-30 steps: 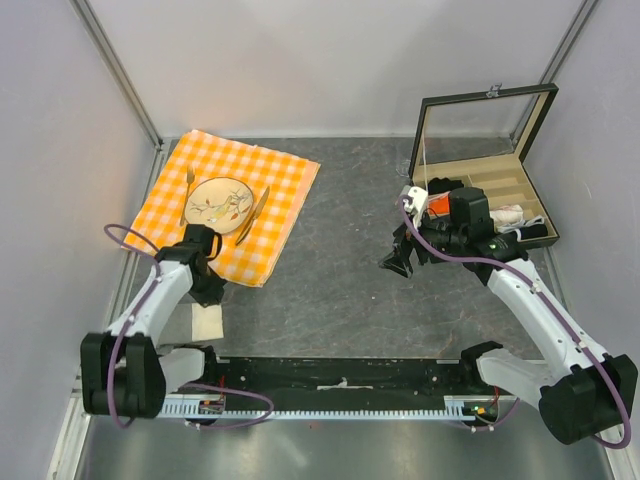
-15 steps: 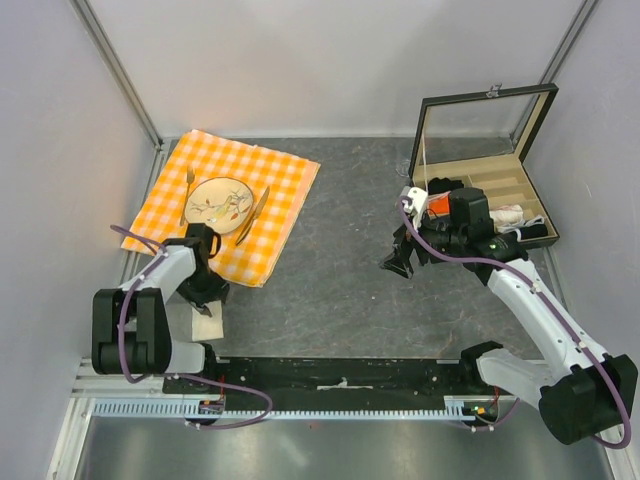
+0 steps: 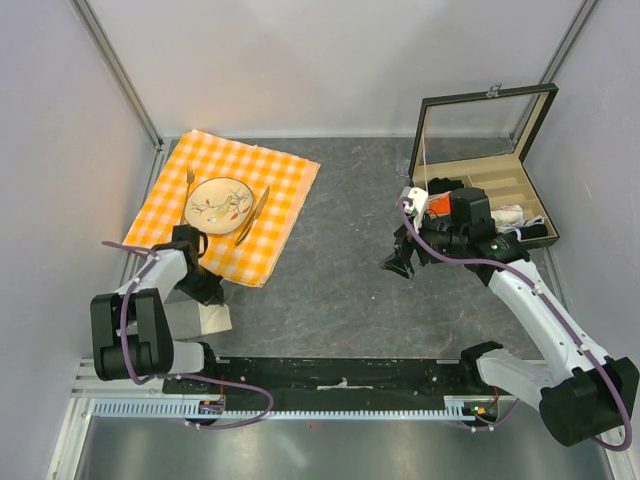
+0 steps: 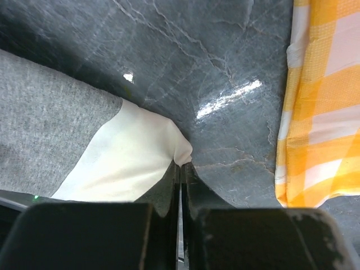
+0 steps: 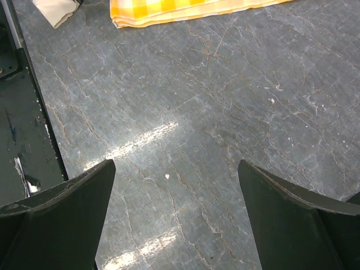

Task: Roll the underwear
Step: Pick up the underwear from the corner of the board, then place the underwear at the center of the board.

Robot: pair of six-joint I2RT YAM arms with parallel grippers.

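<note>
The underwear (image 3: pixel 197 320) is a grey cloth with a cream-white strip, lying folded at the table's near left. In the left wrist view the grey part (image 4: pixel 45 140) lies left and the white strip (image 4: pixel 132 160) runs to a corner at the fingertips. My left gripper (image 4: pixel 181 167) is shut on that white corner; in the top view it (image 3: pixel 210 293) sits at the cloth's upper right. My right gripper (image 5: pixel 177 197) is open and empty above bare table, right of centre (image 3: pixel 397 266).
An orange-and-white checked cloth (image 3: pixel 275 205) with a plate (image 3: pixel 217 200), fork and knife lies at the back left; its edge shows in the left wrist view (image 4: pixel 315 112). An open wooden box (image 3: pixel 500 185) with small garments stands at the back right.
My left arm has stayed about in place, and more of the grey-and-white cloth shows beside it. The right arm has not moved.
</note>
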